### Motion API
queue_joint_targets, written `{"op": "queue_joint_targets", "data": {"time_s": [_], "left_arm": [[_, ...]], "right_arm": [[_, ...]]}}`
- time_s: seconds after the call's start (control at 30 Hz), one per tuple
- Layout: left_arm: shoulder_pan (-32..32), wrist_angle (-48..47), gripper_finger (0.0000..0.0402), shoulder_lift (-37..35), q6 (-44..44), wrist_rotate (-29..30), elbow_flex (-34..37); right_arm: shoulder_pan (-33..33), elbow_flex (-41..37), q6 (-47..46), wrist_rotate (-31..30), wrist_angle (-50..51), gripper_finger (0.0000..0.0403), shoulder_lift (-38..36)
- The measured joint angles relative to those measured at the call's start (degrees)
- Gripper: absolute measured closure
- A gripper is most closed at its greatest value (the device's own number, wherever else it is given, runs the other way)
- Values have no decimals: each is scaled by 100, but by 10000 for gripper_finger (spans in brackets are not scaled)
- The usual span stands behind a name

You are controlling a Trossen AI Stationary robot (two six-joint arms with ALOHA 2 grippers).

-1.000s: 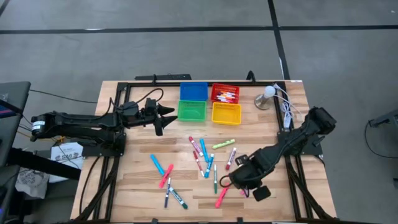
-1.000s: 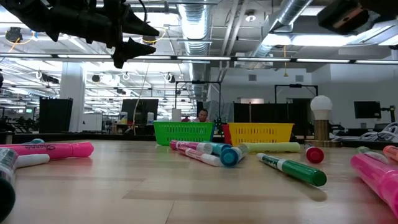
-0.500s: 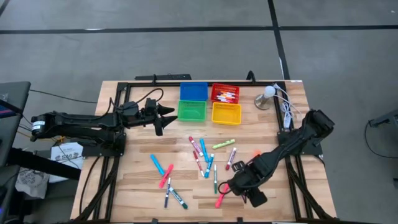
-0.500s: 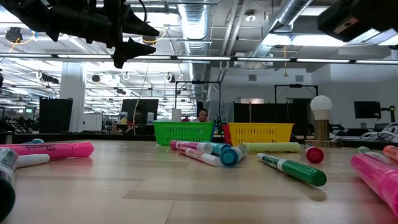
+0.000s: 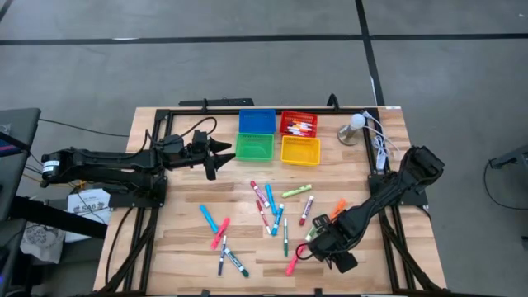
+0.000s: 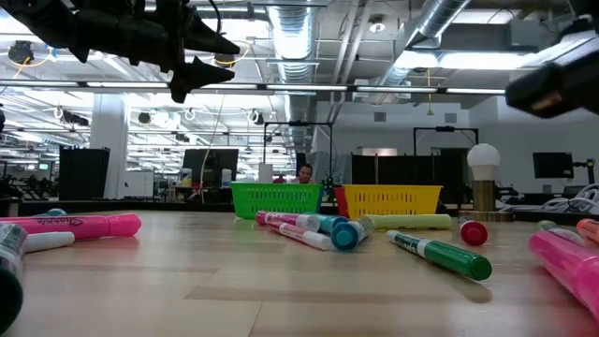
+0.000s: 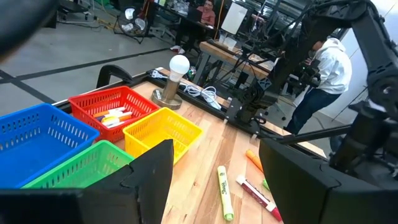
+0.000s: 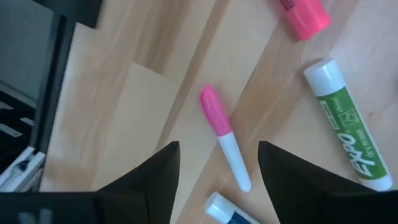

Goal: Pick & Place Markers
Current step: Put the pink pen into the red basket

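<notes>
Several markers (image 5: 266, 206) lie scattered flat on the wooden table; a few more lie in the red bin (image 5: 299, 124). My right gripper (image 5: 317, 244) points down, open, over the markers at the near right. In the right wrist view its fingers (image 8: 217, 149) stand on either side of a small white marker with a pink cap (image 8: 221, 133), above it and apart from it. A pink marker (image 8: 302, 15) and a green-labelled marker (image 8: 346, 124) lie beside it. My left gripper (image 5: 219, 153) hangs level and open in the air by the green bin (image 5: 254, 147).
Blue (image 5: 256, 121), red, green and yellow (image 5: 300, 150) bins stand in a block at the far middle. A lamp with a round bulb (image 5: 355, 126) and a white cable (image 5: 379, 148) sit at the far right. A black frame (image 5: 165, 115) runs along the table's edges.
My right gripper has gone down toward the markers at the table's near right; in the low view its arm has sunk from the upper right corner. The markers lie as before.
</notes>
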State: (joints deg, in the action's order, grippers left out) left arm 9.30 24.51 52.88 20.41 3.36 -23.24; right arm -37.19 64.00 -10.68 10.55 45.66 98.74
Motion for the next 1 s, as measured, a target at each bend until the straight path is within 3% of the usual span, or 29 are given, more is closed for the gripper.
{"op": "queue_joint_targets", "data": {"time_s": [0.53,1.0], "left_arm": [[0,0,165,0,1,2,0],[0,0,165,0,-1,2,0]], "right_arm": [[-43,-1054,15,-52,-1073,221,0],[-124,-1490,-94,-755,-1553,302,-44]]}}
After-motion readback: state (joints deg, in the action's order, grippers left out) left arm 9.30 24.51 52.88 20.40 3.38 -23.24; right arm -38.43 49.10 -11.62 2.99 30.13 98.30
